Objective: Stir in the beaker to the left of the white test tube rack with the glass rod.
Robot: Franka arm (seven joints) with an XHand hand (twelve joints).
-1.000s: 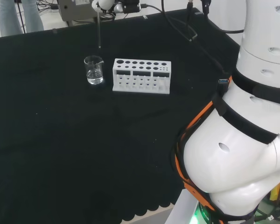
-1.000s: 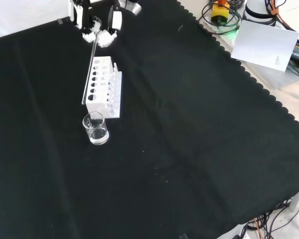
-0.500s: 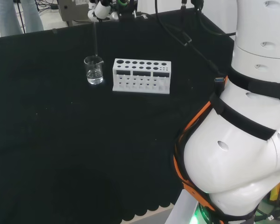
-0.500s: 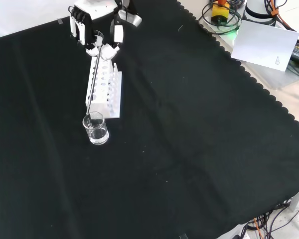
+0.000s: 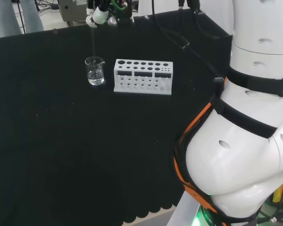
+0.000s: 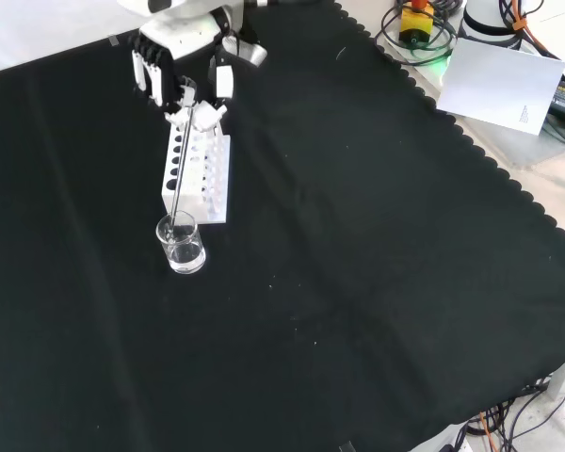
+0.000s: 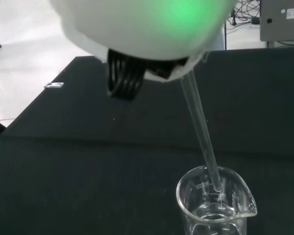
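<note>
since the point is stirring, the hand (image 6: 184,80) has its fingers pinched round the top of the glass rod (image 6: 177,169), directly above the beaker (image 6: 180,243). that beaker sits just left of the white test tube rack (image 5: 143,76) in the head view. rod's long axis runs near vertical, lower tip inside the rim by the wrist view.

Glass rod (image 6: 178,179) tip inside clear beaker (image 6: 181,244)
</note>
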